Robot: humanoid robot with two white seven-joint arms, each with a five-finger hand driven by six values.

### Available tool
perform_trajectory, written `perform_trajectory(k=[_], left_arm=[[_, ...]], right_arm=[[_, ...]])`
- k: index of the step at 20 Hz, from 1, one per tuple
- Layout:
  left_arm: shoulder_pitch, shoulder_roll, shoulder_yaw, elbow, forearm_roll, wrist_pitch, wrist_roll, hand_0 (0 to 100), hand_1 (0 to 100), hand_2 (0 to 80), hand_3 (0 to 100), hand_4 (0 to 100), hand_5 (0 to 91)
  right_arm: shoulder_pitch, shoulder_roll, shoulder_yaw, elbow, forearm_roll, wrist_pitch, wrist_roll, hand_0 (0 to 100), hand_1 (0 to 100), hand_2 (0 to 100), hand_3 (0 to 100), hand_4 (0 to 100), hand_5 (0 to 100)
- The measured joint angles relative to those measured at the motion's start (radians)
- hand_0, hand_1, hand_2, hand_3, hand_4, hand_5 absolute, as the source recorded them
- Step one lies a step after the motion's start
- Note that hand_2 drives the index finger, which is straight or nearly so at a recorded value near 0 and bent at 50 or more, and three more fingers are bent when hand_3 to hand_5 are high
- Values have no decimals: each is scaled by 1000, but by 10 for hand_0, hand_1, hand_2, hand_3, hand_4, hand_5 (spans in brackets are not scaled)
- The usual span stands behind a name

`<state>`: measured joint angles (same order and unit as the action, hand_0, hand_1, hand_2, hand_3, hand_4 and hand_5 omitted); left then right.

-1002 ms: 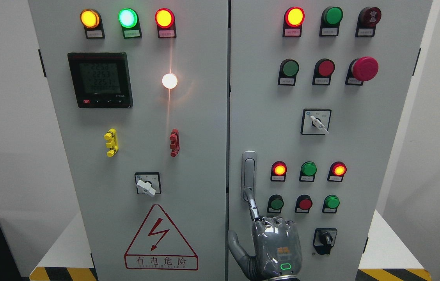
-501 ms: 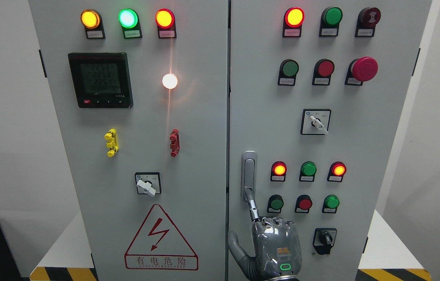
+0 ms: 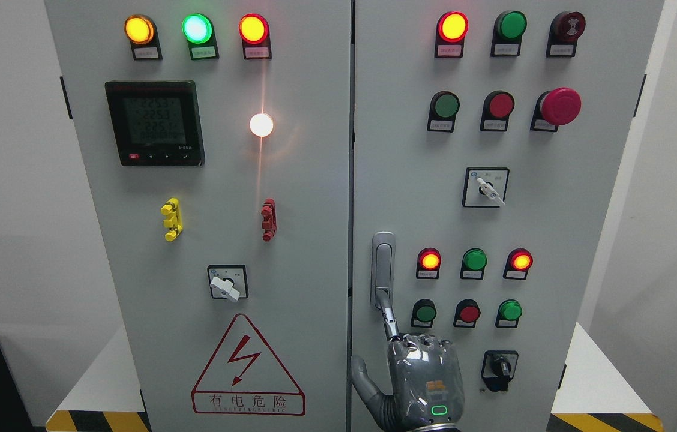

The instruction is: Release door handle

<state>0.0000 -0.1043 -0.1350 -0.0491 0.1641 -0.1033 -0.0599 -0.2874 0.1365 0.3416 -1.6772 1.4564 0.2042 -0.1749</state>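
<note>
Although the job was to make the door handle pop out, almost nothing had changed over the last second: the right hand sat exactly where it had been, low on the right door of the cabinet, and only the digits on the meter had flickered. The door handle stood upright in its recess near that door's left edge, just beside the seam between the two doors, and the door looked shut flush. The index finger was stretched up and to the left, with its tip touching the handle's lower end; whether it was hooked behind the lever I couldn't tell from where I stood. The other fingers were folded into the palm, knuckles up, back of the hand towards us, and the thumb hung out to the left, clear of the panel. So it was a clenched hand with one pointing finger, wrapped round nothing. To my eye the release hadn't happened yet, since that fingertip had yet to push the catch in. The left arm was nowhere to be seen.
</note>
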Motion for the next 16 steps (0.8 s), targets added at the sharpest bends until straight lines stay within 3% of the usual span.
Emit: perform_trajectory(k=[16], left_arm=[[0,0,0,0,0,6,0,120,556,0,0,0,0]], right_arm=[[11,0,3,0,1,2,0,460,320,24,1000,1000,1000]])
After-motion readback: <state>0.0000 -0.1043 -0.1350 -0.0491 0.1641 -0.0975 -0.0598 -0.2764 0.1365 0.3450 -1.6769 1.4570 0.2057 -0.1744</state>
